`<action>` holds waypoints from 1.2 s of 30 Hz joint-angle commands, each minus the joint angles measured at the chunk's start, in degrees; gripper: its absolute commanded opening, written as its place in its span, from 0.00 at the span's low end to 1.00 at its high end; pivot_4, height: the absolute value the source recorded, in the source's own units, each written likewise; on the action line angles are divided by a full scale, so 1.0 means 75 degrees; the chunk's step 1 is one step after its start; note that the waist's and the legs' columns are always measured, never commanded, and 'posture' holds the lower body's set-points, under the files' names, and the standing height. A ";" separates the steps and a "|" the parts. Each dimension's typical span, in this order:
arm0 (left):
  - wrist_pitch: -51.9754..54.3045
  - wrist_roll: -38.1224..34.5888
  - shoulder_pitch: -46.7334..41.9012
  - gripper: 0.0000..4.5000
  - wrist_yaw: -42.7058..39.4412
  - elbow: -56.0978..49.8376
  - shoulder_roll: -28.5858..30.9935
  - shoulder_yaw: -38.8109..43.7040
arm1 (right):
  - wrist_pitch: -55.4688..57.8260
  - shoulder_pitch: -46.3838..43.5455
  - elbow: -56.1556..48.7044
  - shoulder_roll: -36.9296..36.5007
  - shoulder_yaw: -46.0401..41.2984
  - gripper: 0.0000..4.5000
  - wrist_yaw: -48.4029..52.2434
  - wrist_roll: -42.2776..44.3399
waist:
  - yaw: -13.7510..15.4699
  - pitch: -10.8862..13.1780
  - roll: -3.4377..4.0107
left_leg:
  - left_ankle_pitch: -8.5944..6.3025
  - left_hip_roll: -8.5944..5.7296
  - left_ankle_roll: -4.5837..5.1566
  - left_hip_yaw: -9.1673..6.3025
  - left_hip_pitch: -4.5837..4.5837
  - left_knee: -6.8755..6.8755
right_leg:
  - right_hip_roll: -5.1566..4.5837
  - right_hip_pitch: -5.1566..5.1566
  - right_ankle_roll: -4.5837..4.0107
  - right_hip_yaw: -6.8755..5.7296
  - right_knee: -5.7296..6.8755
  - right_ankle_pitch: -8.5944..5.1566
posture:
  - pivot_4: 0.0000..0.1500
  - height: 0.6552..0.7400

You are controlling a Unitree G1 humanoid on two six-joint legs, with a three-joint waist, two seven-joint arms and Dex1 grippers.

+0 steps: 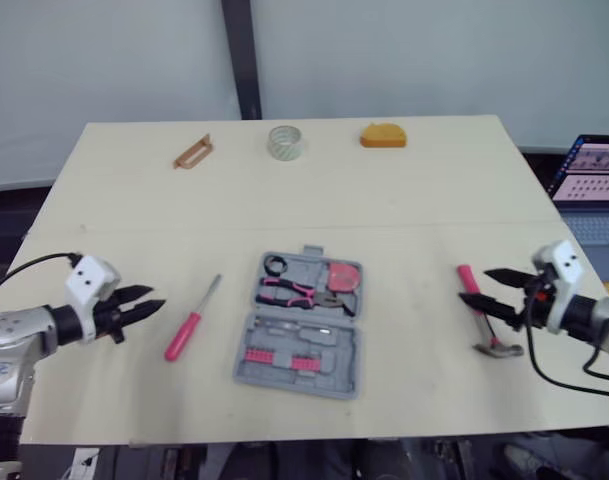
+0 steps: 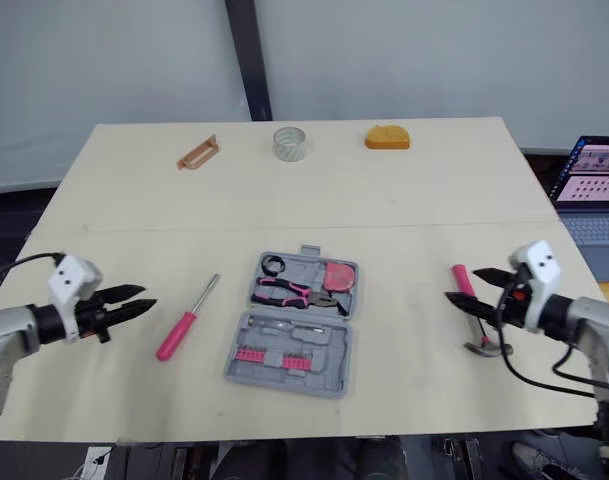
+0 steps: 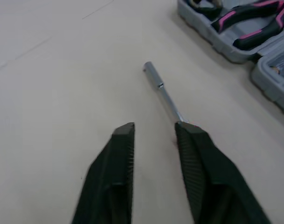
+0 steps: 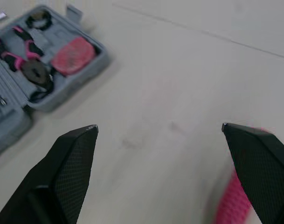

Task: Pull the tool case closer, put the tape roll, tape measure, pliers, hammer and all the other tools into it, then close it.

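The tool case (image 1: 302,325) lies open in the middle of the desk (image 1: 424,190), roughly midway between my two arms and well apart from both. Pink-handled pliers (image 1: 299,292) sit in its far half, beside a pink rounded piece (image 1: 343,276).

My left tool (image 1: 158,297) hovers over the near left part of the desk, pointing toward the case. The screwdriver (image 1: 189,327), pink handle and bare metal shaft, lies between it and the case, near the fingertips but apart from them. In the left wrist view its shaft (image 3: 162,91) runs away from the fingers (image 3: 118,154), which stand a narrow gap apart with nothing between them.

My right tool (image 1: 474,285) is at the near right, spread wide and holding nothing. The hammer (image 2: 462,280) lies just beside and under its fingertips; they don't touch. In the right wrist view the case shows well beyond the fingers (image 4: 69,163).

The tape roll (image 1: 285,142) stands at the far edge, flanked by a brown item (image 1: 193,153) and a yellow item (image 1: 383,134), all well away from both tools.

A laptop (image 1: 589,185) off the right side shows rows too small to read.
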 commanded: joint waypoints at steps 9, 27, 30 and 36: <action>0.0520 -0.0246 -0.0159 0.13 0.0354 -0.0427 -0.0021 0.0358 | 0.0115 0.0440 -0.0421 -0.0041 -0.0488 1.00 -0.0270 0.0104 | 0.0012 0.0005 -0.0009 | -0.0003 0.0001 0.0000 0.0002 -0.0004 -0.0001 | 0.0004 -0.0007 0.0000 0.0002 0.0000 0.0000 | 1.00 1.00; -0.0193 -0.0129 0.1552 0.99 0.0110 0.1242 0.0723 0.2411 | -0.2028 0.0185 0.4113 -0.1046 -0.1221 1.00 0.0261 -0.0719 | -0.0065 0.0028 -0.0030 | -0.0005 0.0003 0.0002 0.0022 0.0000 -0.0009 | 0.0004 -0.0018 0.0000 0.0016 -0.0002 0.0000 | 1.00 1.00; -0.0496 -0.0091 0.1706 0.99 0.0131 0.1629 0.0769 0.2564 | -0.2320 0.0069 0.4558 -0.1052 -0.1126 1.00 0.0348 -0.0822 | -0.0065 0.0033 -0.0034 | -0.0005 0.0006 0.0002 0.0025 -0.0001 -0.0012 | 0.0006 -0.0023 0.0000 0.0017 -0.0001 0.0000 | 1.00 1.00; -0.0564 -0.0376 0.1829 0.99 -0.0225 0.0609 0.0570 0.2228 | -0.1750 0.0621 0.3381 -0.0749 -0.1274 1.00 0.0111 -0.0518 | -0.0036 0.0038 -0.0038 | -0.0006 0.0007 -0.0001 0.0027 -0.0004 -0.0011 | 0.0006 -0.0026 0.0000 0.0023 -0.0001 0.0000 | 1.00 1.00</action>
